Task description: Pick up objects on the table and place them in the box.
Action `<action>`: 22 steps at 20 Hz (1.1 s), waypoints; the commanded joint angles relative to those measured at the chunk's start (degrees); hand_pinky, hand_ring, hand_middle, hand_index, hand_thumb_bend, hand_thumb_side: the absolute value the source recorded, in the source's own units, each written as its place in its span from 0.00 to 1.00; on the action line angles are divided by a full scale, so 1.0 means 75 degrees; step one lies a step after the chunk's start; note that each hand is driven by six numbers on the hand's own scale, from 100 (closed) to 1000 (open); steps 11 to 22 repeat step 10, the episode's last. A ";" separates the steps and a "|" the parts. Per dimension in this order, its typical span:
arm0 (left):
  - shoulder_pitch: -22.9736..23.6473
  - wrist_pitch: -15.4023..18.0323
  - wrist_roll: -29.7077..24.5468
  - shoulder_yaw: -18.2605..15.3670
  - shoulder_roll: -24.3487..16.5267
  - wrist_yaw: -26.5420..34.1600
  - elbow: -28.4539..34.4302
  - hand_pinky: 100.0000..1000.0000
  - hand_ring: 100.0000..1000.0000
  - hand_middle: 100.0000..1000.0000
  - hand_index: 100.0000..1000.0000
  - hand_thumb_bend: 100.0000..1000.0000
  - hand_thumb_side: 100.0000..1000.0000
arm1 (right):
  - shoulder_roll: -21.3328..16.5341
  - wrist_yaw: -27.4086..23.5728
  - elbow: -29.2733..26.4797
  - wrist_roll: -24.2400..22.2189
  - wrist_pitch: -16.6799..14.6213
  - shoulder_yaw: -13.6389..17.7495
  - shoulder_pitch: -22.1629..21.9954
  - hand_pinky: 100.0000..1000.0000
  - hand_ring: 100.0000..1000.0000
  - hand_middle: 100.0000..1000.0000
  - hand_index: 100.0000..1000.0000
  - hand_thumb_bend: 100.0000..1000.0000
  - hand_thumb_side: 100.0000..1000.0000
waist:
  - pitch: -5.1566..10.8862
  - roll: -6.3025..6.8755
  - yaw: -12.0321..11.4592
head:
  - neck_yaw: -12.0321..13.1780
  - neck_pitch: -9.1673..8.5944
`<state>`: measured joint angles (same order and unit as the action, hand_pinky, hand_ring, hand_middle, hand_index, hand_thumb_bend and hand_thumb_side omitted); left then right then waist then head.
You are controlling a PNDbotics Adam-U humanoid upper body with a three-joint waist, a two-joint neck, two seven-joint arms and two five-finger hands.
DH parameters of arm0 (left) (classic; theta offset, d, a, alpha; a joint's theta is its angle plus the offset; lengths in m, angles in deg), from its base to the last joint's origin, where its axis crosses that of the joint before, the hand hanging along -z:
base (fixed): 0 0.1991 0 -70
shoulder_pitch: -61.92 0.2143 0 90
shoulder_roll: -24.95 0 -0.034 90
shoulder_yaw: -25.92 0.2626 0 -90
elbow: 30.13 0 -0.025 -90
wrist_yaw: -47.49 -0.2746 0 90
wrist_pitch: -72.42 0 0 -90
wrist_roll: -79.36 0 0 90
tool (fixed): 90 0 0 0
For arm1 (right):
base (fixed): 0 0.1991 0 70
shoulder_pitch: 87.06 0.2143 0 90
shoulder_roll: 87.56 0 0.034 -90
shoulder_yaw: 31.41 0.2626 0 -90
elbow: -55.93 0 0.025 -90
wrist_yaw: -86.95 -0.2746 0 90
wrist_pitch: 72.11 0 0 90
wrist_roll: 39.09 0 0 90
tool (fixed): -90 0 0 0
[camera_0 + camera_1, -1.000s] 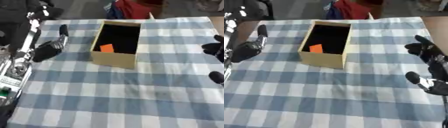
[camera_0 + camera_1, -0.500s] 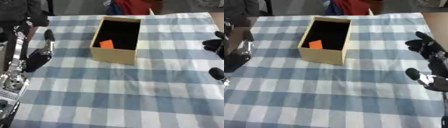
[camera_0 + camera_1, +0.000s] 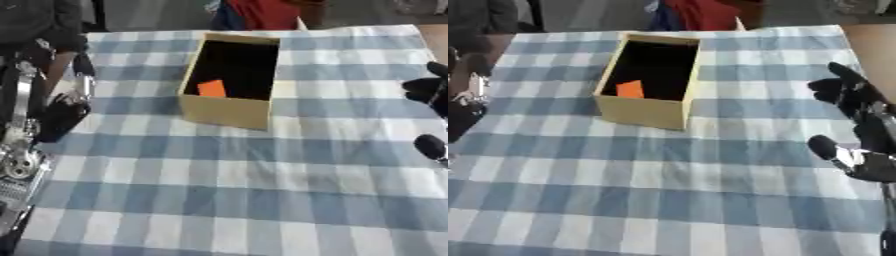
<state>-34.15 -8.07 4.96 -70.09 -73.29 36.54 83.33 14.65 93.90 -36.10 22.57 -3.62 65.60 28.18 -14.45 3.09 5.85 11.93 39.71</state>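
A tan cardboard box (image 3: 226,110) stands open on the blue and white checked tablecloth (image 3: 245,185), toward the far middle. Inside it lies a small orange object (image 3: 211,88) against the dark bottom. My left hand (image 3: 61,112) hangs at the left edge of the table, away from the box, black fingers relaxed and holding nothing. At the right edge my right hand (image 3: 859,130) is open, fingers spread upward, with nothing in it. No loose object shows on the cloth.
A heap of red (image 3: 262,12) and dark blue cloth lies behind the table's far edge, and a dark-clothed figure (image 3: 44,20) is at the far left. The brown table corner (image 3: 872,45) shows at the upper right beyond the cloth.
The whole picture has shifted as the head moved. My left hand has drawn back toward the left edge, away from the box. The right hand stays at the right edge.
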 commanded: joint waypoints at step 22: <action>-0.0031 -0.0076 -0.0066 -0.0122 -0.0065 0.0084 0.0151 0.89 0.67 0.63 0.79 0.00 0.43 | -0.0047 0.0051 -0.0218 0.0019 -0.0006 0.0003 0.0093 0.85 0.85 0.74 1.00 0.61 0.50 | 0.0156 -0.0002 -0.0022 | -0.0023 -0.0134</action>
